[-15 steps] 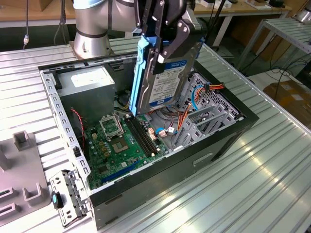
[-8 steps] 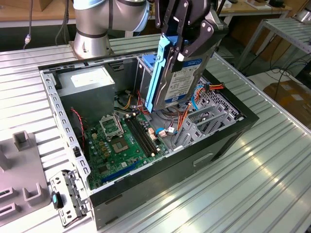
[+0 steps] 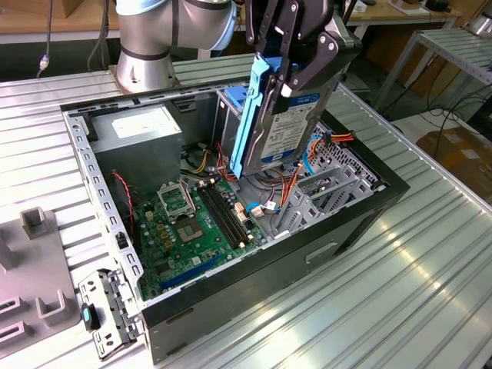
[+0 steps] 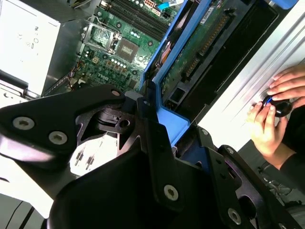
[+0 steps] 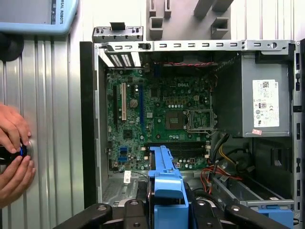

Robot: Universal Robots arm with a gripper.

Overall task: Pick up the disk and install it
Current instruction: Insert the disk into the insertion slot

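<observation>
My gripper (image 3: 290, 71) is shut on the disk (image 3: 290, 131), a silver hard drive with a white-and-blue label and blue side rails. It hangs on edge, tilted, above the back right part of the open computer case (image 3: 361, 223), close to the metal drive cage (image 3: 231, 104). In the second wrist view the disk's bare circuit board (image 4: 205, 45) and blue rail (image 4: 178, 52) run out from the black gripper (image 4: 157, 126). In the first wrist view the blue rail (image 5: 164, 167) stands between the fingers (image 5: 138, 210), over the motherboard's edge.
Inside the case lie the green motherboard (image 3: 192, 223), the grey power-supply box (image 3: 142, 134) and orange and blue cables (image 3: 296, 181). A person's hands (image 5: 14, 157) rest on a small black device on the ribbed metal table (image 3: 384, 300). A loose metal bracket (image 3: 104, 315) lies beside the case.
</observation>
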